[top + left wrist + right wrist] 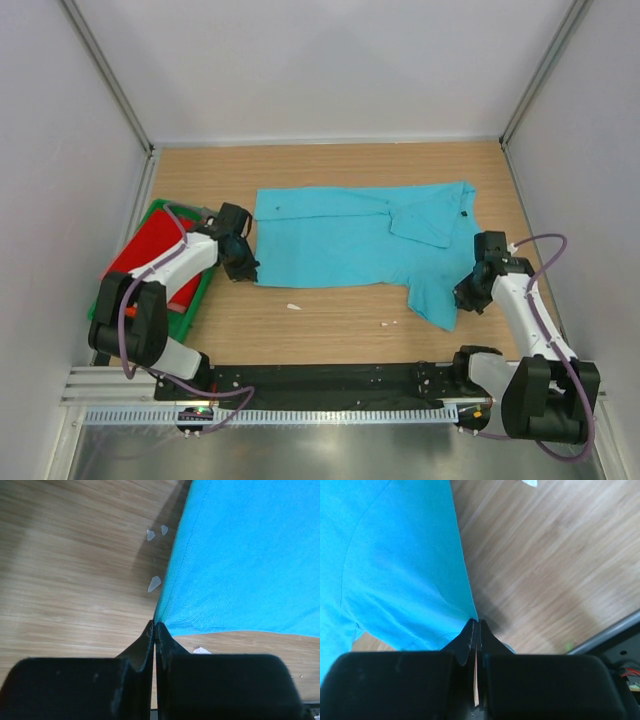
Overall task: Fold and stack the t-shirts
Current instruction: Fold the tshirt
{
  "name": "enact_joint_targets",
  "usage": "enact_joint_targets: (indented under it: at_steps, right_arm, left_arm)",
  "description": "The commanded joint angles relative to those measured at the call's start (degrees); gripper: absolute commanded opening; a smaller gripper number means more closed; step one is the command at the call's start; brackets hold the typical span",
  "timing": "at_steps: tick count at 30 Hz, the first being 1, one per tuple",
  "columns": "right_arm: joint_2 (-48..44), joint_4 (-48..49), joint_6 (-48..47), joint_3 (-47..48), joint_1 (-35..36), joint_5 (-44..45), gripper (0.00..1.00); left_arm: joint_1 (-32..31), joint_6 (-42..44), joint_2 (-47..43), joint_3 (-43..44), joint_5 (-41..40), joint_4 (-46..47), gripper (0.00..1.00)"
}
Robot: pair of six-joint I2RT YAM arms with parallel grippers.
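The turquoise-blue t-shirt [350,243] lies spread across the middle of the wooden table, a small dark mark near its right end. My left gripper [243,270] is shut on the shirt's near left corner [165,612]. My right gripper [466,297] is shut on the shirt's near right corner [465,612], where the cloth hangs toward the front. A red t-shirt [152,248] lies folded in the green tray at the left. An orange edge [133,312] shows under it. The left gripper [155,625] and the right gripper [477,622] both show their jaws pressed together on cloth.
The green plastic tray [197,305] stands at the table's left, under my left arm. Small white scraps [293,306] lie on the wood near the shirt's front edge, also in the left wrist view [154,583]. A black rail [330,380] runs along the near edge. White walls enclose the table.
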Motion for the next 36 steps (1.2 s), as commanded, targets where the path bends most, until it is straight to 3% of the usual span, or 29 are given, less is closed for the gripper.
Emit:
enact_joint_targets:
  at_steps: [1, 8, 17, 26, 36]
  right_arm:
    - [-2.1, -6.3, 0.5, 0.8, -0.2, 1.1, 0.01]
    - [-3.3, -6.6, -3.3, 7.5, -0.2, 0.0, 0.01]
    - [14.4, -2.4, -7.3, 27.6, -0.2, -1.0, 0.01]
    - [30.4, -0.5, -10.2, 45.4, -2.2, -2.4, 0.01]
    - [40.4, 2.7, -10.4, 54.0, -2.8, -8.5, 0.01]
  left_arm:
    - [0.2, 1.9, -2.3, 0.2, -0.2, -3.3, 0.0]
    - [0.9, 4.5, -2.3, 4.1, -3.0, -8.0, 0.0]
    - [2.7, 7.1, 10.2, 20.3, -3.1, -10.1, 0.0]
    - [5.5, 7.1, 18.5, 29.2, -2.4, -10.7, 0.0]
    - [6.8, 7.5, 23.6, 34.2, -2.1, -12.2, 0.0]
